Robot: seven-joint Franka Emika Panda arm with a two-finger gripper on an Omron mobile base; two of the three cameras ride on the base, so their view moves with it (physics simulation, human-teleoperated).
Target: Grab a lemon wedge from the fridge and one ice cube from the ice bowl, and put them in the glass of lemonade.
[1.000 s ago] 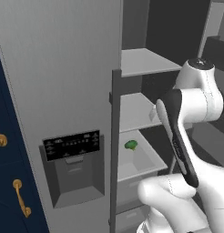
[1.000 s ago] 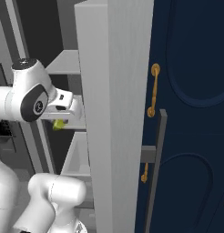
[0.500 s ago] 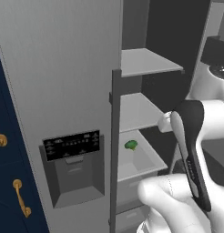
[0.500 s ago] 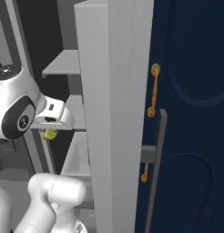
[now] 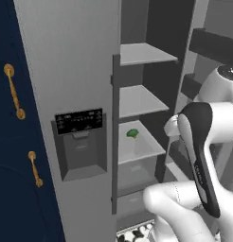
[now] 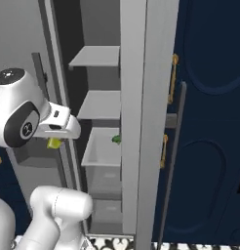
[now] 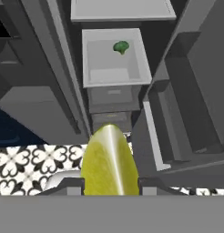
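Withdrawn since the earlier frame, the lemon wedge [image 7: 108, 160] sits pinched in the gripper [image 6: 55, 142], near and right of the fridge [image 5: 80, 71] shelves (a green vegetable [image 5: 132, 134] stays behind). Best swing out slowly, keeping the squeeze steady.

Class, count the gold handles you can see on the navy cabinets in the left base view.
2. Upper gold handle is on the navy cabinet near the left edge; lower gold handle sits below, slightly to its right. More may lie outside the picture.
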